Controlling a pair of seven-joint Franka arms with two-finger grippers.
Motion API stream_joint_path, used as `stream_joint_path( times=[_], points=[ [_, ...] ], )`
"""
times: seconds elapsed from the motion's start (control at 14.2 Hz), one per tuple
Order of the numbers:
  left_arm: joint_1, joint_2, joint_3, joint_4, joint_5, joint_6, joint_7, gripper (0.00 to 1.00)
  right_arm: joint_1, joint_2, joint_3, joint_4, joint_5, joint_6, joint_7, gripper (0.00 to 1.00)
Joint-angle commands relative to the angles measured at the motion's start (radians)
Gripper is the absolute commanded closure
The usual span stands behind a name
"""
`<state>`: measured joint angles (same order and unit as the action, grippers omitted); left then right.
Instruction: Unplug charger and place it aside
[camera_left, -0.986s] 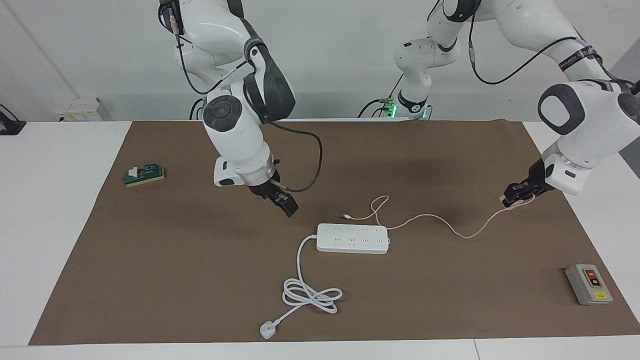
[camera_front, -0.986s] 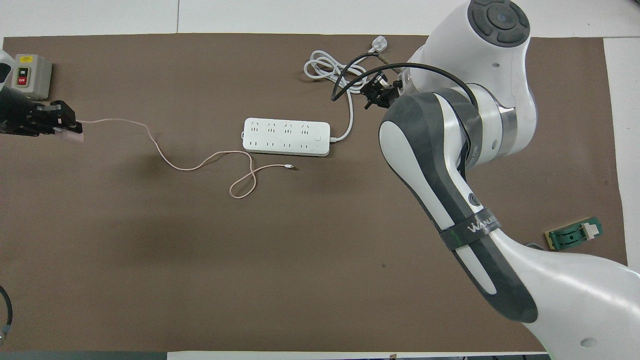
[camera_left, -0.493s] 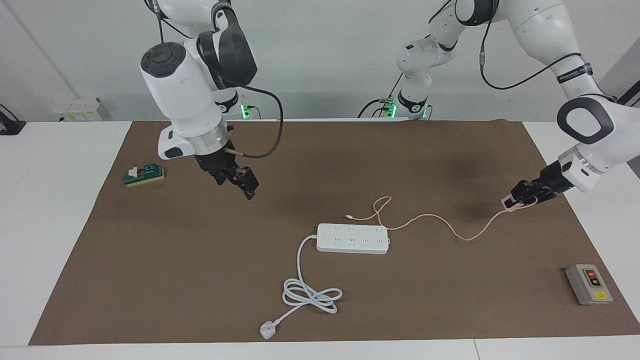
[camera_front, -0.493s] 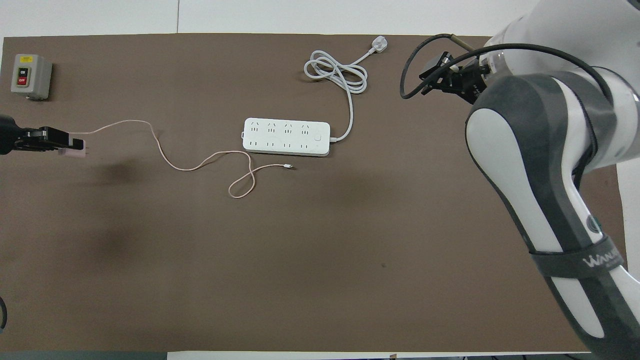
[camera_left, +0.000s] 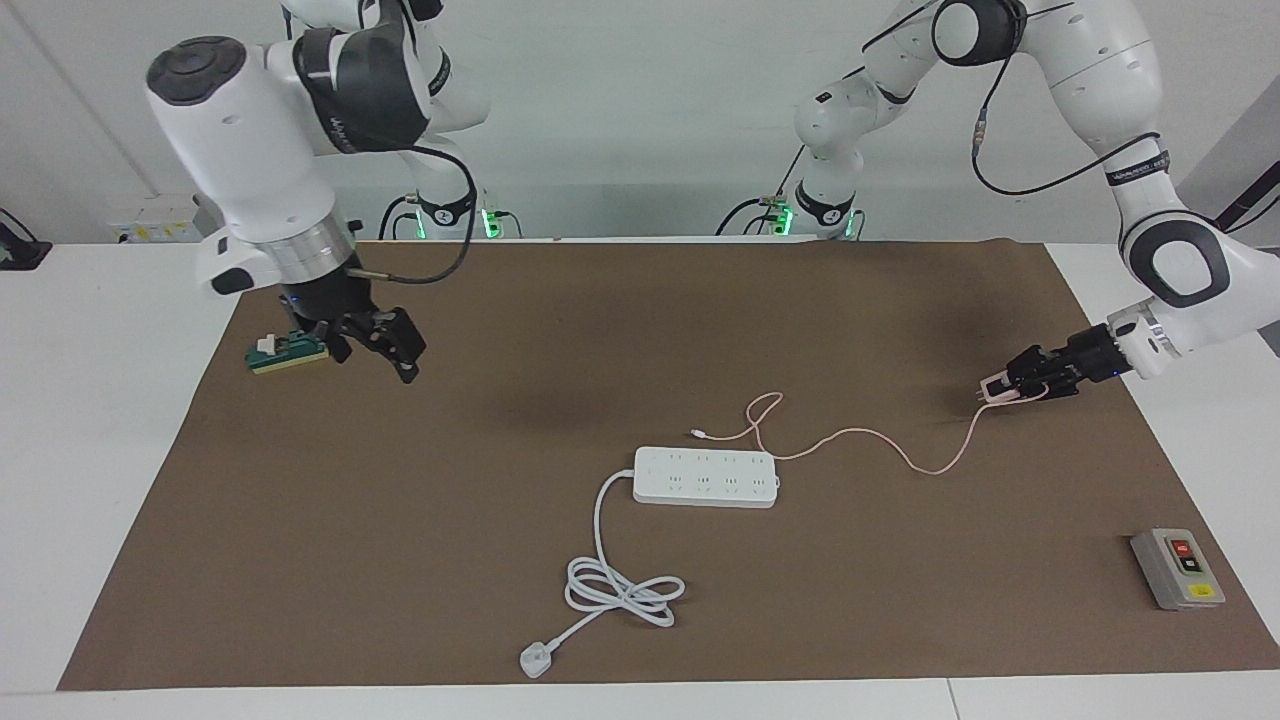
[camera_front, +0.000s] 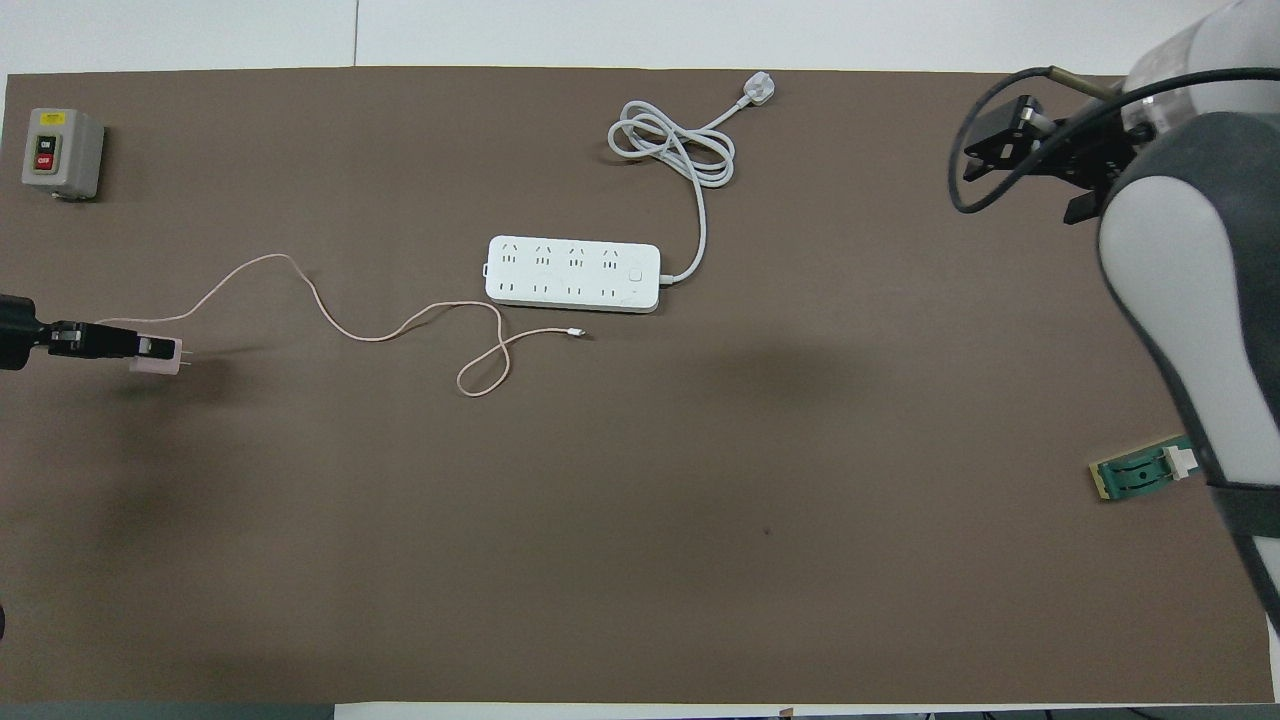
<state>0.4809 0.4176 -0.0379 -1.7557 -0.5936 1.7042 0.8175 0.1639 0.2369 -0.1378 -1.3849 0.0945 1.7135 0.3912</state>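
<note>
Toward the left arm's end, left pincer (camera_left: 1003, 388), clamping charger (camera_left: 993, 391), has seemingly swung nearer the robots.

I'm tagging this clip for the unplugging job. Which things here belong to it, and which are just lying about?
Part of the job:
- small pale-pink cube charger with its thin pink cable, gripped by the left gripper
- long white power strip

Lying about:
- grey on/off switch box
- green clip block
- right gripper, above the mat

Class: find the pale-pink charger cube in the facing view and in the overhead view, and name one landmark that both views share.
Facing view: charger at middle right, held in the left gripper.
Overhead view: charger at the left edge, halfway down.
Shared landmark: the white power strip, near the centre of each view.
</note>
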Motion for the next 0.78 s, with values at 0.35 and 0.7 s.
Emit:
stream_joint_path(
  times=[0.35, 0.7],
  points=[
    [0.084, 0.039, -0.010, -0.039, -0.152, -0.167, 0.043, 1.00, -0.098, -0.200, -0.006, -0.144, -0.028, -0.118, -0.138, 0.00],
    [0.048, 0.038, -0.008, -0.070, -0.160, -0.104, 0.040, 1.00, -0.139, -0.202, -0.017, -0.132, -0.039, -0.115, -0.497, 0.00]
  ],
)
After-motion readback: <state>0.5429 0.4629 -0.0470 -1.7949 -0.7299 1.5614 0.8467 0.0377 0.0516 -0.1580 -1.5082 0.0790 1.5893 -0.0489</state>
